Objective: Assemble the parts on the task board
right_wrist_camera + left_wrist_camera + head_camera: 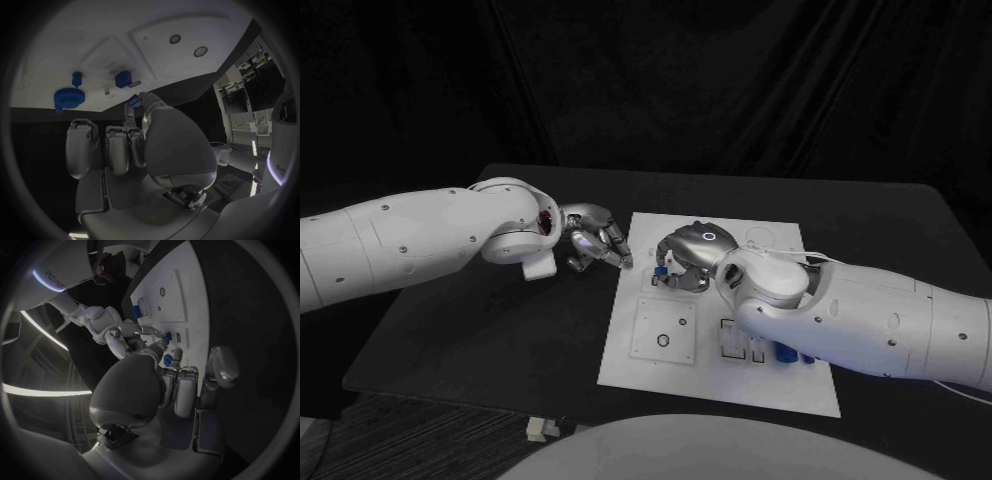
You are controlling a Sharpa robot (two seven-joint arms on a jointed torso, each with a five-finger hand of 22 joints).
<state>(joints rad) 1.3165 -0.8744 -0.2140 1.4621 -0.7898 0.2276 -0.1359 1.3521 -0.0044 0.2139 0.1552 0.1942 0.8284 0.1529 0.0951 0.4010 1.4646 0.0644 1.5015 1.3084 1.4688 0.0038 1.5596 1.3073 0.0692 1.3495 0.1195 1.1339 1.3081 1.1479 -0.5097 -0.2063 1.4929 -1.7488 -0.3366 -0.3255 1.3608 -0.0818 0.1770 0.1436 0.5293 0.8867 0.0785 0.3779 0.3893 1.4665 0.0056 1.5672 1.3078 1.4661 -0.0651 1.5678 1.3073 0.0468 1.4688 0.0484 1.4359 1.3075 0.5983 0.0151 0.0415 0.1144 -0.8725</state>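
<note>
- Nearest the robot, at about 5 o'clock on the task board [646, 385], a few small blue parts [793, 355] stand at the board's near right, partly behind the right arm [877, 320]. They look seated, so I judge that corner done or nearly so.
- To the left of them, at about 6 o'clock of the board's middle, a raised white panel [662, 330] carries a small empty hole. It may be waiting for a piece, though I cannot be sure.
- At the board's centre, the right hand [689, 258] reaches over the board, its fingers [139, 101] closing on a small blue part [132, 101] at their tips. The left wrist view shows this piece [164, 336] pinched above the board.
- The right wrist view shows three more blue pieces on the board: a round capped one [66, 97], a small peg [77, 78] and a squarish block [122, 79].
- At 9 o'clock, off the board's left edge over the black worktop [488, 340], the left hand [591, 240] holds nothing, its fingers [186, 390] curled in side by side.
- The task looks partway done: several parts are set, one is in hand, and at least one socket is unfilled.
</note>
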